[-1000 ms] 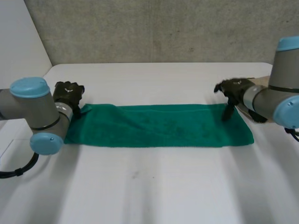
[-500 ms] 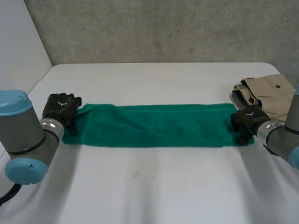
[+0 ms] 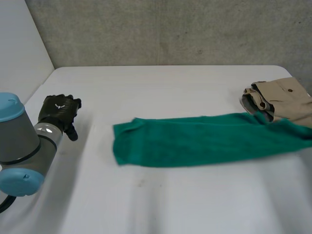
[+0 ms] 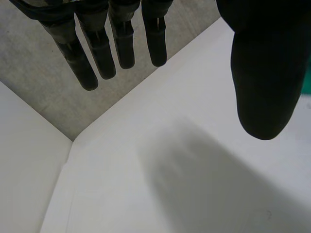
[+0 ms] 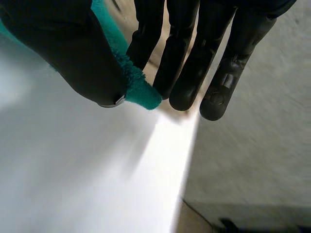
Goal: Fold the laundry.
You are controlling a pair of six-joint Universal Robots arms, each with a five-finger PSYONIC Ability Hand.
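A long green towel (image 3: pixel 195 141) lies stretched across the table, its right end running out of the head view's right side. My right hand (image 5: pixel 73 53) pinches an edge of the towel (image 5: pixel 138 87) between its thumb and straight fingers (image 5: pixel 182 63), lifted above the table. My left hand (image 3: pixel 58 111) rests near the table's left side, well apart from the towel's left end. Its fingers (image 4: pixel 102 48) are straight and spread from the thumb, with nothing between them.
A crumpled beige garment (image 3: pixel 282 97) lies at the right side of the table, just behind the towel's right end. A grey wall runs behind the table's far edge (image 3: pixel 165 66). My left arm (image 3: pixel 19 141) hangs over the front left corner.
The right hand has closed on the towel's right end and pulled it right, dragging the whole towel. The left hand is off the towel's left end and has drawn back slightly.
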